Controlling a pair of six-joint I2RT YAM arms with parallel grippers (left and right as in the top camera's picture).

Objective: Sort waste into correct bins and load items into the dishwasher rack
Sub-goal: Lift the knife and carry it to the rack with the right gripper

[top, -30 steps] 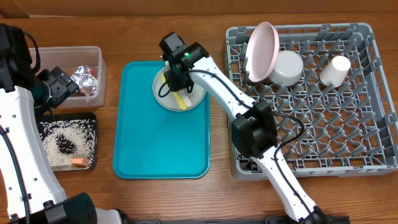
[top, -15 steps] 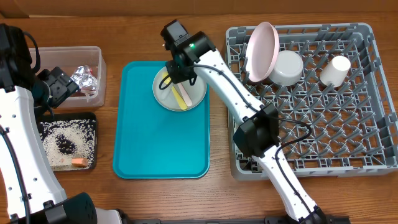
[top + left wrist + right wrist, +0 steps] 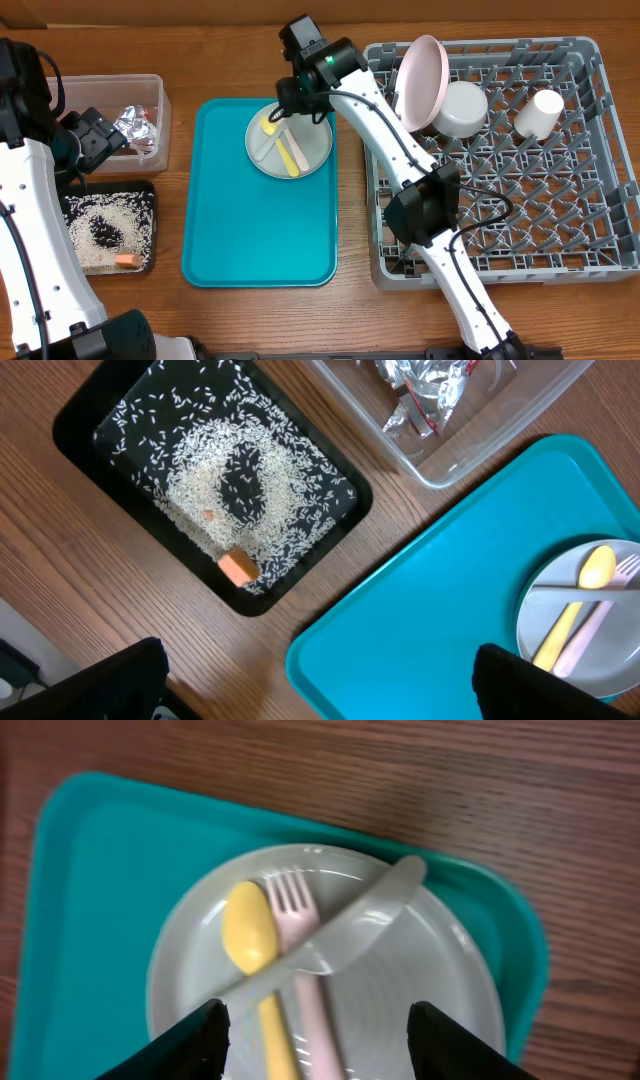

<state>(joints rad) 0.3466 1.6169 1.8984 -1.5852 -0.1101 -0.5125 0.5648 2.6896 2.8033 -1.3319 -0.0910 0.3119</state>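
The rack [image 3: 520, 230] holds a pink plate [image 3: 425, 80], bowl [image 3: 462, 108] and cup [image 3: 540, 112]. On the teal tray [image 3: 250, 240] the grey-green plate [image 3: 420, 990], with its spoon [image 3: 250, 935], fork [image 3: 300, 920] and knife [image 3: 370, 910], looks to be all that is left to load. The tub [image 3: 80, 100] has the foil [image 3: 135, 125], and the black tray [image 3: 100, 465] the rice [image 3: 230, 480] and orange cube [image 3: 238, 567]. The right gripper [image 3: 318, 1030] hangs above that plate, jaws part open and empty, and the left gripper [image 3: 320, 690] is wide and empty. No napkin shows, a red scrap by the foil may be the packet, and the left wrist view cuts off the tub.
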